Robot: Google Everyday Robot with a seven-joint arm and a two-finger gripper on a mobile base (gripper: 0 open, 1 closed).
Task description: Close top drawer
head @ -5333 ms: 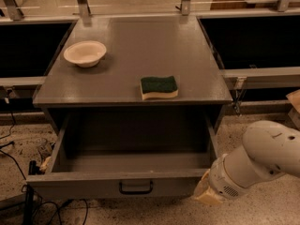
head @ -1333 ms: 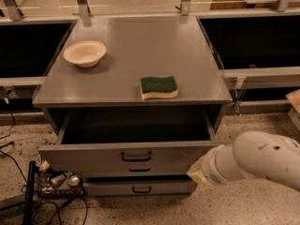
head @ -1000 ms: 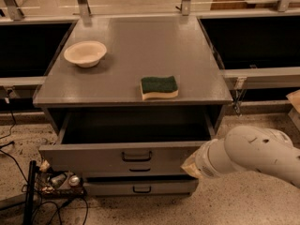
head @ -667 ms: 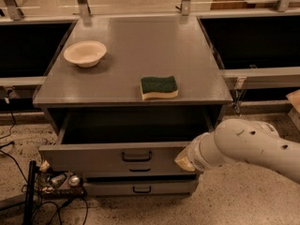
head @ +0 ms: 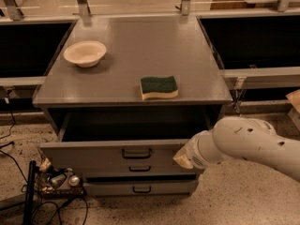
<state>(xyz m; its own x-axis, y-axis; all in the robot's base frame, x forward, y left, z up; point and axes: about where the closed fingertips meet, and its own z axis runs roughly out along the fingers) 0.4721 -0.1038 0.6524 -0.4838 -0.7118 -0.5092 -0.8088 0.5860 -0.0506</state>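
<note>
The top drawer (head: 93, 154) of the grey cabinet stands partly open, its dark inside showing under the cabinet top. Its flat grey front carries a small black pull handle (head: 136, 153) at centre. My gripper (head: 183, 158) is at the end of the white arm coming in from the right. Its tan tip rests against the right part of the drawer front, right of the handle. Two lower drawers with like black handles (head: 140, 168) (head: 141, 189) sit below.
A cream bowl (head: 85, 53) and a green-and-yellow sponge (head: 159, 86) lie on the cabinet top (head: 136, 41). Small clutter (head: 58, 179) and a black stand (head: 31, 191) with cables lie on the floor at the left. Dark openings flank the cabinet.
The drawer went from pulled far out to only partly open. My arm then slid slightly left along the drawer front and is now still.
</note>
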